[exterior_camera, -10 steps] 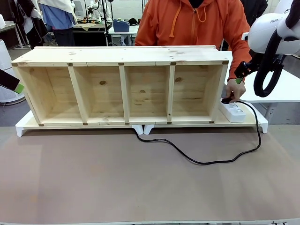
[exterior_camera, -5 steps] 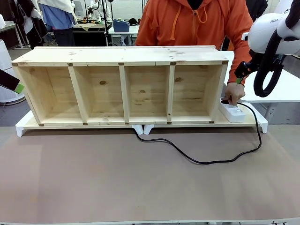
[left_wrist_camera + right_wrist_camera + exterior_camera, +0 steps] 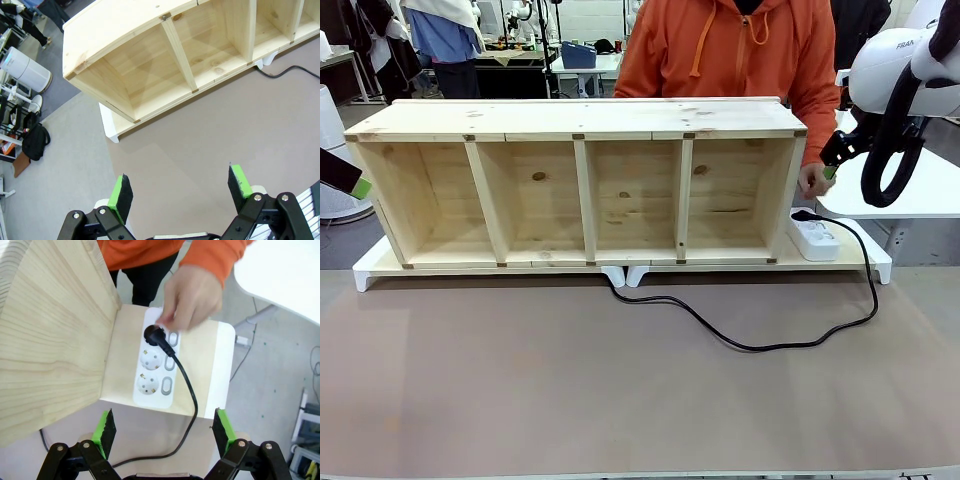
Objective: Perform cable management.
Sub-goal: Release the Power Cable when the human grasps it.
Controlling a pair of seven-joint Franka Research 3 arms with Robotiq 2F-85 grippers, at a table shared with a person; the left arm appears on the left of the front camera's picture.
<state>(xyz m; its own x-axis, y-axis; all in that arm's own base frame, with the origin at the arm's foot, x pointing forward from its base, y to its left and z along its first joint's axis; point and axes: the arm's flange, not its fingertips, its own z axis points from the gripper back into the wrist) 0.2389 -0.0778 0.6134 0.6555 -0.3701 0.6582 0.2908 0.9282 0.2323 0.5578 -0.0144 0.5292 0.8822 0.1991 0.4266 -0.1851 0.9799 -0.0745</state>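
Front view: the cable [image 3: 760, 343] loops over the brown mat [image 3: 620, 390] from beneath the wooden shelf [image 3: 580, 180] to the power strip [image 3: 816, 238] at right. Left wrist view: the left gripper [image 3: 181, 191] hangs spread above the mat. Right wrist view: the right gripper [image 3: 164, 432] is wide apart; the person's hand [image 3: 192, 297] hovers by the plug [image 3: 151, 333], seated in the strip's far socket.

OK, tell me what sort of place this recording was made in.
Probably a robotics lab or workshop rather than a home. A white robot arm stands at a work table with a bare wooden shelf unit and power strip, and further tables cluttered with gear stand behind the person.
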